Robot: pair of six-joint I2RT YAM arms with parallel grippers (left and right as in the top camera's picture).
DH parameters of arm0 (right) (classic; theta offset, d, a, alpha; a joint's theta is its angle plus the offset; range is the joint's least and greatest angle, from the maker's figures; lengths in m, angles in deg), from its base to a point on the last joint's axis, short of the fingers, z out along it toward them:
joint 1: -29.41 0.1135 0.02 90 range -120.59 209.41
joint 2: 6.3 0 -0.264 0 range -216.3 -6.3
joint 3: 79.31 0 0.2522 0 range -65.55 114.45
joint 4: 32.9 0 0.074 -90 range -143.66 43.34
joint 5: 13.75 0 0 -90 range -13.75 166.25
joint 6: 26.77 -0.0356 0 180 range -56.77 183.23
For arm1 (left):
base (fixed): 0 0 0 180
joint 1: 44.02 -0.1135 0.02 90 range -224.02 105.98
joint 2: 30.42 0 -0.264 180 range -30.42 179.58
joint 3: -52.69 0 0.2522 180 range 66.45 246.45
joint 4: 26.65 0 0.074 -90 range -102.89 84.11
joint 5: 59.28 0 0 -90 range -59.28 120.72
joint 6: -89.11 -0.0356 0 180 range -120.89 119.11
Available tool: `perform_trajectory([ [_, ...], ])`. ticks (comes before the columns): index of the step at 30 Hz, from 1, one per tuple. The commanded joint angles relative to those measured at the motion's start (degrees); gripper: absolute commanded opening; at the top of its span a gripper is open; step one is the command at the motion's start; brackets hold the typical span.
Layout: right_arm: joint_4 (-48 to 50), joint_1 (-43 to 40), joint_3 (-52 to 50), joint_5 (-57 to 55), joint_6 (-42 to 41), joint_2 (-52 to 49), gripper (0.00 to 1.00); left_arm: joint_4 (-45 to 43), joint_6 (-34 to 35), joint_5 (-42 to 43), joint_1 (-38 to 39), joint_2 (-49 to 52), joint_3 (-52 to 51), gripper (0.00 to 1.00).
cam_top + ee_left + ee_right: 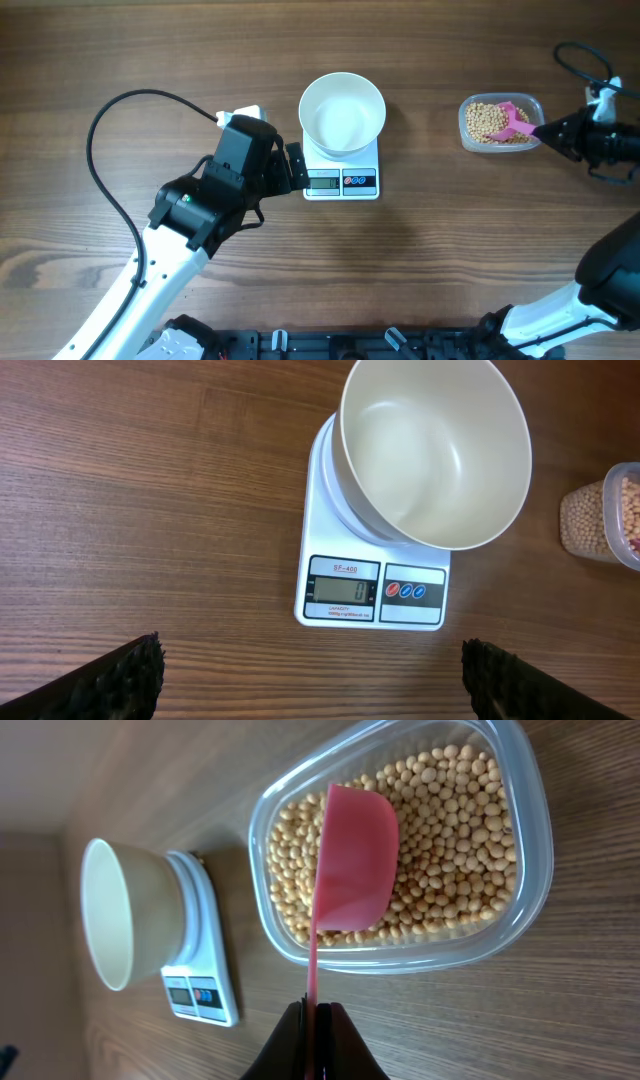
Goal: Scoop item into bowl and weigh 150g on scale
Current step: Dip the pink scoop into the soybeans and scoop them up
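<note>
The empty white bowl (342, 113) (435, 452) (112, 913) stands on the white scale (341, 178) (372, 592) (200, 978), whose display reads 0. Tan beans (487, 122) (445, 830) fill a clear plastic container (501, 123) (530, 850) (603, 520) at the right. My right gripper (548, 130) (316, 1020) is shut on the handle of a pink scoop (514, 121) (352, 860), whose cup is dug into the beans. Just left of the scale, my left gripper (293, 168) (310, 680) is open and holds nothing; its fingertips (125, 675) show at the bottom corners.
A black cable (110, 140) loops over the table left of the left arm. Another cable (585, 65) lies at the far right behind the right arm. The wooden tabletop (440, 250) stretches in front of the scale.
</note>
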Motion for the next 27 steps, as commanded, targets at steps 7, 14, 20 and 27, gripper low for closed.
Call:
perform_trajectory([
  [7, 0.00, -4.37, -2.38, 9.90, -0.15, -1.36, 0.04, -0.11, -0.48, -0.57, -0.26, -0.42, 0.02, 1.00],
  [14, 0.24, -9.29, -4.81, 14.53, -0.17, -1.49, 0.04, -0.11, -0.48, -0.57, -0.26, -0.42, 0.02, 1.00],
  [20, 0.17, -11.93, -6.75, 18.32, 0.04, -1.51, 0.04, -0.11, -0.46, -0.57, -0.26, -0.42, 0.02, 1.00],
  [27, 0.15, -12.26, -6.75, 21.77, 0.02, -1.51, 0.04, -0.11, -0.48, -0.57, -0.26, -0.42, 0.02, 1.00],
])
